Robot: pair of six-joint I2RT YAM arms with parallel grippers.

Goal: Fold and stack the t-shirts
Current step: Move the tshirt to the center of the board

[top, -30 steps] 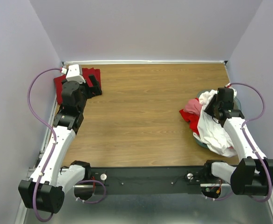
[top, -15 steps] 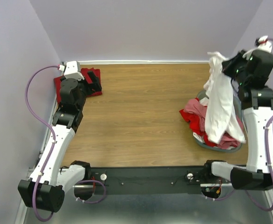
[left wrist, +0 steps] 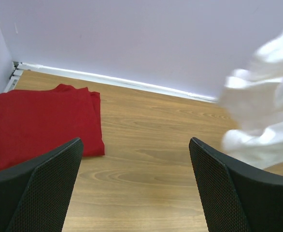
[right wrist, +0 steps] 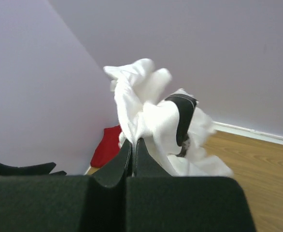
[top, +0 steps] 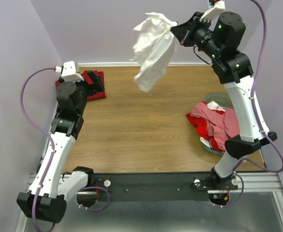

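Note:
My right gripper (top: 179, 30) is shut on the large white t-shirt (top: 153, 48) and holds it high above the table's far middle; the shirt hangs bunched below it. In the right wrist view the jaws (right wrist: 133, 147) pinch the white cloth (right wrist: 146, 113). A folded dark red t-shirt (top: 86, 83) lies flat at the far left corner, also in the left wrist view (left wrist: 40, 121). My left gripper (top: 97, 86) is open and empty well above the table beside it (left wrist: 136, 159). Red and pink t-shirts (top: 213, 123) lie heaped at the right. The white shirt shows blurred at the right of the left wrist view (left wrist: 264, 116).
A teal plastic bin (top: 219, 100) sits at the table's right edge under the heap of shirts. Lilac walls close the table at the back and both sides. Bare wooden tabletop (top: 141, 125) lies between the arms.
My right arm has lifted the white t-shirt out of the bin, raised it high and swung it left over the table's far middle. The left gripper has stayed by the dark red shirt.

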